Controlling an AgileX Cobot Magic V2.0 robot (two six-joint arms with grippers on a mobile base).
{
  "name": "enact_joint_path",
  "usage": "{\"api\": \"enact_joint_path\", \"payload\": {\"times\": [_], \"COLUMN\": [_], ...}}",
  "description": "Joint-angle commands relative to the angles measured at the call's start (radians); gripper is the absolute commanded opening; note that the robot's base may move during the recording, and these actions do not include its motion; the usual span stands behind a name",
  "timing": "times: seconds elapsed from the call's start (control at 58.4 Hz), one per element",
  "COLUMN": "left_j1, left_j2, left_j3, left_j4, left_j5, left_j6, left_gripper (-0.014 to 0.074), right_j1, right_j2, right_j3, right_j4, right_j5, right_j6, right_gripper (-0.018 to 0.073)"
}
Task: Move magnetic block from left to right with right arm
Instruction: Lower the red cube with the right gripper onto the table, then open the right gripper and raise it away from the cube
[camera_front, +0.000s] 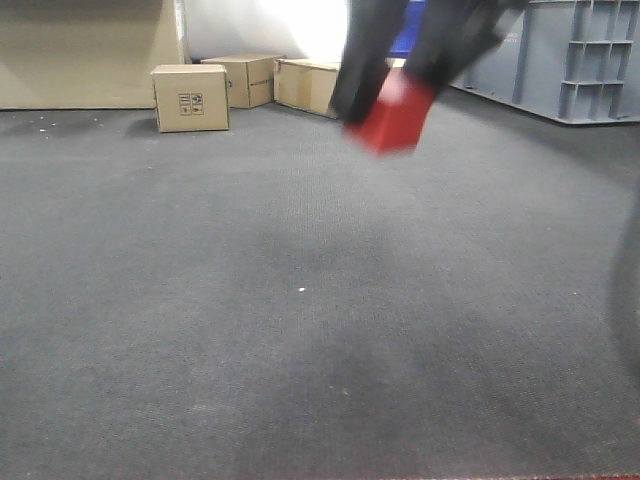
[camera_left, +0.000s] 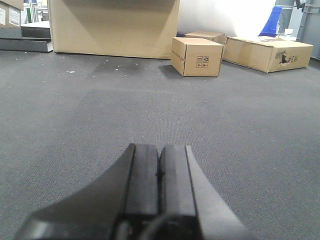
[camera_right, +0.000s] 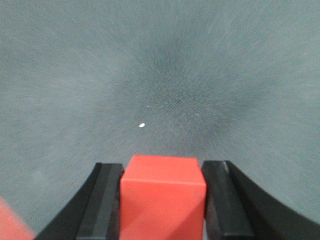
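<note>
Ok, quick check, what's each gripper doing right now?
Left gripper: closed, holding nothing.
Right gripper: closed on the magnetic block, held above the carpet.

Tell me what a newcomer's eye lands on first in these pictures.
The bright red magnetic block stands out at once, clamped between the jaws of the right gripper and held in the air above the dark grey carpet. Next come the brown cardboard boxes along the far wall. The left gripper points level above the carpet with its jaws pressed together, holding nothing.
</note>
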Motion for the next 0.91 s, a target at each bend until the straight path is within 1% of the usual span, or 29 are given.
{"api": "enact_joint_path", "payload": {"times": [0.0, 0.222, 0.462, 0.531, 0.599, 0.719, 0.77, 0.787, 0.89], "left_j1": [-0.005, -0.005, -0.005, -0.005, -0.005, -0.005, -0.005, -0.005, -0.005], "left_j2": [-0.010, -0.010, -0.010, -0.010, -0.010, -0.010, -0.010, -0.010, -0.010], "left_j3": [0.008, 0.008, 0.008, 0.008, 0.008, 0.008, 0.008, 0.008, 0.008], "left_j4": [-0.005, -0.005, -0.005, -0.005, -0.005, -0.005, -0.005, -0.005, -0.005], "left_j5": [-0.084, -0.084, -0.084, -0.084, -0.084, -0.084, -0.084, -0.084, -0.084], "left_j6": [-0.006, -0.006, -0.006, -0.006, -0.006, -0.006, -0.006, -0.006, -0.006], "left_gripper": [-0.0126, -0.0126, -0.0126, -0.0126, -0.0126, -0.0126, -0.0126, -0.0126, -0.0126], "right_j1": [0.000, -0.001, -0.001, -0.001, -0.001, -0.001, -0.001, -0.001, -0.001], "right_j2": [0.025, 0.131, 0.154, 0.154, 0.154, 0.154, 0.154, 0.154, 0.147], "right_j3": [-0.051, -0.052, -0.052, -0.052, -0.052, -0.052, -0.052, -0.052, -0.053], "right_j4": [0.008, 0.007, 0.006, 0.006, 0.006, 0.006, 0.006, 0.006, 0.006], "right_j5": [-0.036, -0.046, -0.029, -0.024, -0.022, -0.019, -0.017, -0.016, -0.012], "right_j6": [-0.007, -0.007, -0.007, -0.007, -0.007, -0.007, -0.007, -0.007, -0.007], "right_gripper": [0.0234, 0.0234, 0.0234, 0.0247, 0.0322, 0.0564, 0.0636, 0.0649, 0.0622]}}
